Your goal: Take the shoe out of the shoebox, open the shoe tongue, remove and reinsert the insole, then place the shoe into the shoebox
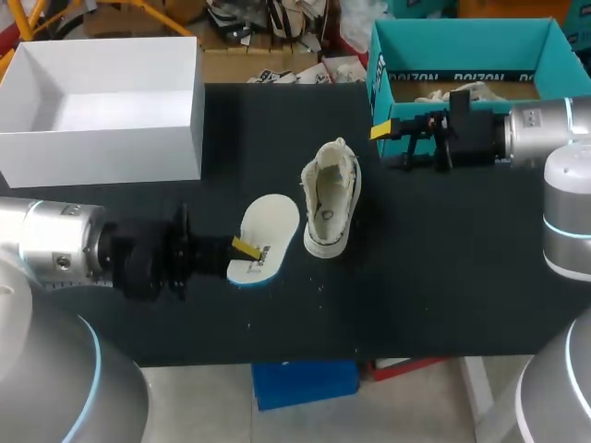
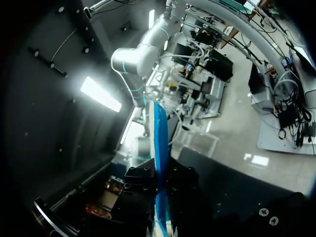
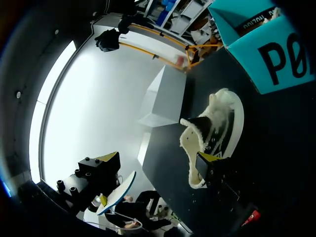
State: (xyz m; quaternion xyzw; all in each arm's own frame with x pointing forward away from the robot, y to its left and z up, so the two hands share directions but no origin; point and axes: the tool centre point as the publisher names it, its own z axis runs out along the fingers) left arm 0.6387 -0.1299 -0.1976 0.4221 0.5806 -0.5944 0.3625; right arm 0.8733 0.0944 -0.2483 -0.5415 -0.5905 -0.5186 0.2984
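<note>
Plainly the insole is out, and putting it back is the step in hand. My left gripper [image 1: 247, 249] is clamped on the insole [image 1: 270, 231] at one end, a finger on each face, holding it just beside the shoe [image 1: 331, 198]. The left wrist view shows it edge-on between my fingers. The shoe lies on the black table [image 1: 443, 277], mouth turned upward, between the insole and the teal shoebox [image 1: 380, 69], touching neither. My right gripper [image 1: 381, 131] hangs near the shoebox's front corner, beside the shoe and off it; its fingers are wide apart.

Next, I judge, the insole's free end must be steered into the mouth and slid forward. My right arm should steady the shoe, which looks light enough to skid.

The insole is a thin, flat blade with rounded ends, cream on top with a blue edge, and likely to bend. The shoe is soft cream cloth with a fuzzy-looking collar over a stiffer white sole.
</note>
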